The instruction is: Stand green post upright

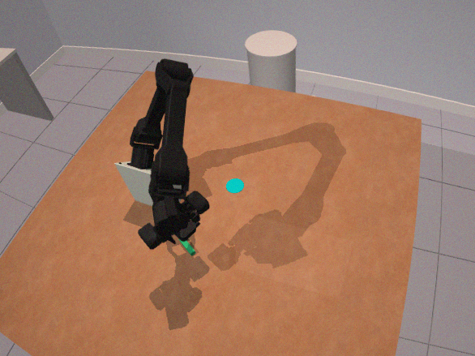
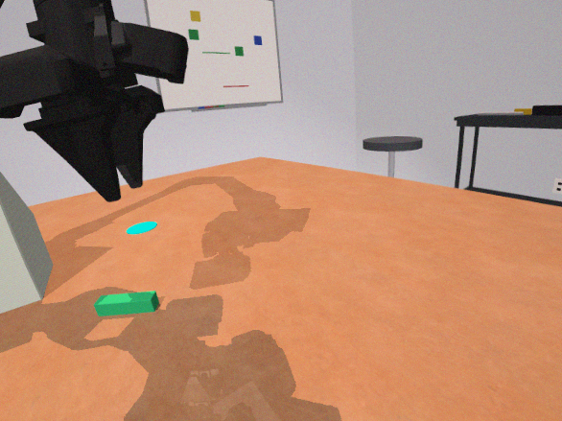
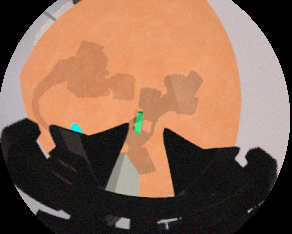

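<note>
Green post: one, lying on its side on the bench, apart from the cyan circle, partly in the shadow of my arm; this post (image 1: 187, 246) (image 2: 127, 304) (image 3: 138, 123) is my landmark.
My pincer: above the post (image 1: 172, 234) (image 2: 126, 194) (image 3: 146, 131), pointing down, its two fingers spread part-way with nothing between them; neither touches the post.
Cyan circle: flat on the bench, well apart from the post, and the post stands nowhere on it; I see this circle (image 1: 235, 186) (image 2: 142, 227) (image 3: 76, 128) whole from the top and partly hidden by a finger in my wrist view.
My pale base block: near the post, on the bench, its sloping side (image 1: 135, 183) (image 2: 16, 263) (image 3: 125, 175) plain to see.
Bench: orange-brown, under the post, with my arm's shadows around it; the bench (image 1: 344, 267) (image 2: 408, 282) (image 3: 150, 30) also bears my base block.
White cylinder: beyond the bench's far edge from the post, a pale upright cylinder (image 1: 271, 66).
Whiteboard: on the wall, well beyond the post, a framed board (image 2: 216, 73) with coloured squares.
</note>
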You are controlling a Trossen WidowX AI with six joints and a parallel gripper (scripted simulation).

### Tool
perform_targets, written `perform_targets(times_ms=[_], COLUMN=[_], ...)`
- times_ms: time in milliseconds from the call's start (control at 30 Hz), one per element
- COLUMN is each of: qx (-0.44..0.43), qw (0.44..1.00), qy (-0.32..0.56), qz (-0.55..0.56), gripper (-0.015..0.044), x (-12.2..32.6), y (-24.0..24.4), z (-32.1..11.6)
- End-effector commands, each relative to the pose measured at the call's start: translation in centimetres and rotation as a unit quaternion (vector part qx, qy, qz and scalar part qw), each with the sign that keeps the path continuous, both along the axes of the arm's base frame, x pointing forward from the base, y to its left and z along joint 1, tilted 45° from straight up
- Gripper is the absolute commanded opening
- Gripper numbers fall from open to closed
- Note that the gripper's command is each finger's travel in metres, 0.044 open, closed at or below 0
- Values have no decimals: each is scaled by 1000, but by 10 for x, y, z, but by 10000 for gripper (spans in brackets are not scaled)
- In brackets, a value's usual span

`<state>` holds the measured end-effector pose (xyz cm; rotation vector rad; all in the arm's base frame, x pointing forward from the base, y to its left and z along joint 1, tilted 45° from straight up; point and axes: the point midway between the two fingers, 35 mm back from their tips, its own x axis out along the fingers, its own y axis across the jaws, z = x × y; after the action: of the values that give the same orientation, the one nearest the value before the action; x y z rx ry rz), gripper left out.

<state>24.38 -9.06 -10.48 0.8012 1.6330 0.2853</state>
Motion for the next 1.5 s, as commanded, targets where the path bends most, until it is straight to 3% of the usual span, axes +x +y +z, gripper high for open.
perform_targets(times_ms=[0,200,433,633,900,1467], qx=[34,33,36,37,37,33], qw=[999,999,998,998,998,999], qy=[43,43,43,43,43,42], qz=[-2,-2,-2,-2,-2,-3], gripper=[233,233,233,233,23,23], x=[-15,-14,-23,-26,-26,-17], y=[18,19,94,101,101,74], z=[4,1,-74,-80,-80,-57])
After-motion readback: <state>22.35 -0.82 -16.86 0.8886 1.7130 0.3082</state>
